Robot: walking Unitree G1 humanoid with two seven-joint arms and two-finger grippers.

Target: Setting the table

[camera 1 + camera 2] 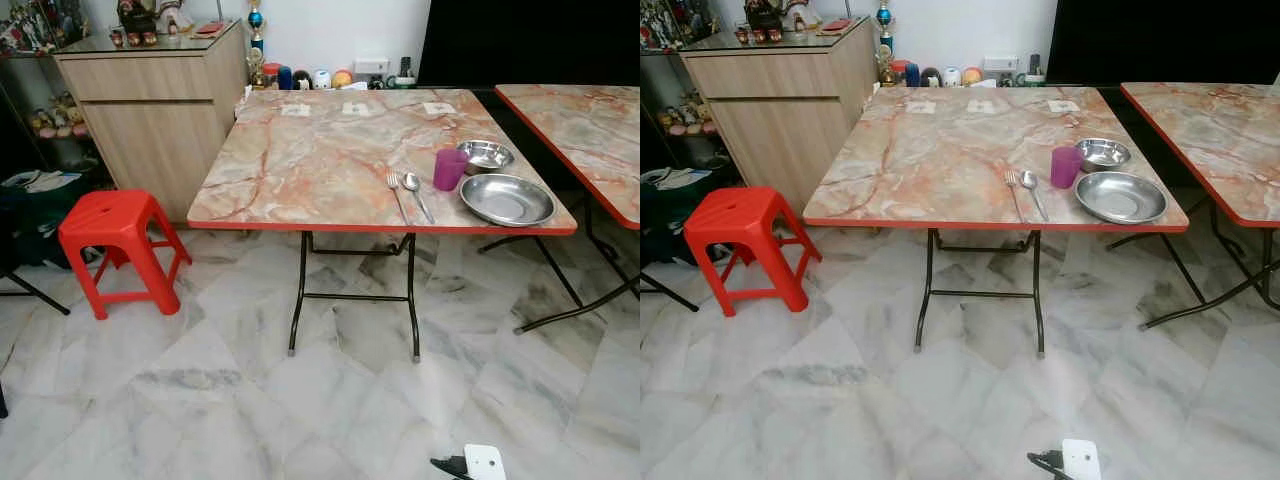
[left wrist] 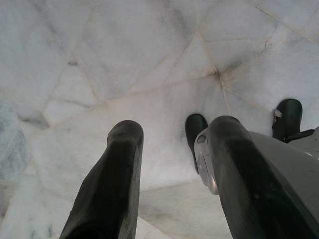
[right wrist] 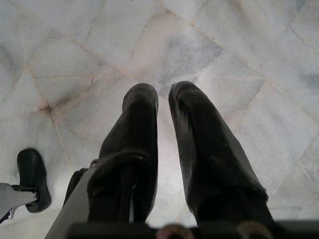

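Tableware is sitting clustered at the near right corner of the marble-top table (image 1: 300, 150): fork (image 1: 395, 192) and spoon (image 1: 416, 193) lying side by side, touching or nearly so, handles pointing toward the robot's edge, long axes running roughly front-to-back w/ a slight slant; purple cup (image 1: 449, 168) standing upright just right of them; small steel bowl (image 1: 486, 155) just behind the cup; big steel plate (image 1: 507, 199) in front of the bowl, close to the table's front edge. Both arms are hanging down over the marble floor (image 1: 200, 400), well short of the table. Left gripper (image 2: 172, 144) is pointing at the floor tiles, fingers spread wide apart w/ nothing between them. Right gripper (image 3: 163, 107) is likewise aiming at the floor, fingers nearly together w/ only a thin gap, holding nothing. Key relation: the whole set is lying ahead and to the robot's right, so the right arm looks the nearer one, imo; robot is prob. needing to walk fwd before either arm reaches. Red stool (image 1: 118, 245) is standing off to the left by the wooden cabinet (image 1: 150, 100), and a second table (image 1: 590, 130) is sitting to the right.
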